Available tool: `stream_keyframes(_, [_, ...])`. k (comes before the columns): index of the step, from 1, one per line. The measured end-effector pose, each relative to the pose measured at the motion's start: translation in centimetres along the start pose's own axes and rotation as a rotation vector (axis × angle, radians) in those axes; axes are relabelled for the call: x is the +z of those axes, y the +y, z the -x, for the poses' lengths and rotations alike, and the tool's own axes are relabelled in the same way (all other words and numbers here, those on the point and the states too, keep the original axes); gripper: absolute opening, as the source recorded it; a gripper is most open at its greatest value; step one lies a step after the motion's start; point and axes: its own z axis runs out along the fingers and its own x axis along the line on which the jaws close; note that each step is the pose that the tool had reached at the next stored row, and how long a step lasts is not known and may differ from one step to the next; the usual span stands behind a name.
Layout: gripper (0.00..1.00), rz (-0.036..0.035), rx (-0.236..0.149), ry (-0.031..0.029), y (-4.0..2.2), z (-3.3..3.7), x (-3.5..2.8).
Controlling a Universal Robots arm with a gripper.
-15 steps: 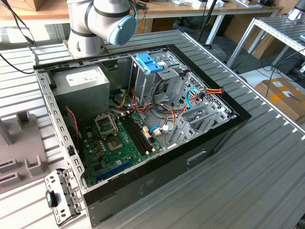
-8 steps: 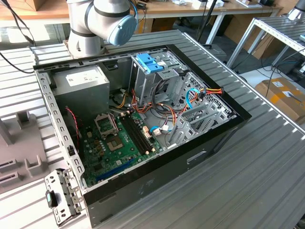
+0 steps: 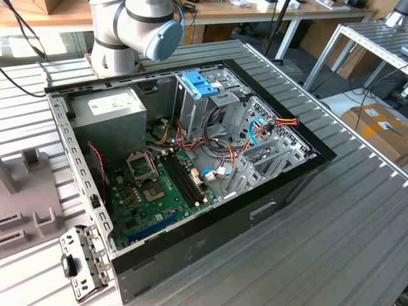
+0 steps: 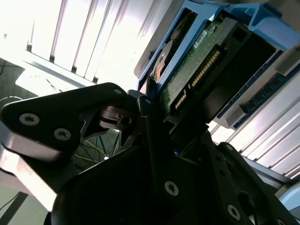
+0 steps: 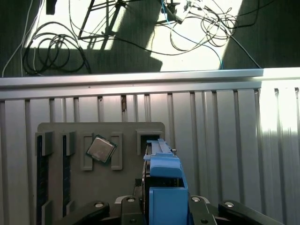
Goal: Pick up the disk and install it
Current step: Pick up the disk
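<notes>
Blue at its sides, the disk (image 4: 193,60) is clamped in the end effector (image 5: 162,206); the ribbed desk (image 5: 225,122) lies beneath.

The arm (image 3: 115,32) is built of silver-grey cylindrical segments, one joint closed by a round light-blue cap (image 3: 163,38). The jaws are matte black, with angular black link plates (image 4: 61,117) just behind them, joined by silver screws (image 4: 170,188) with hex sockets. On either side of the jaws in the first wrist view, more black links (image 5: 246,214) carry bright round screw heads (image 5: 228,204).
</notes>
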Motion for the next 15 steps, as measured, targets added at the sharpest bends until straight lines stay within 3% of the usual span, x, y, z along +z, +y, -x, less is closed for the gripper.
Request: stream_keyframes(15, [0.36,0.0,0.0,0.0,0.06,0.07,-1.33])
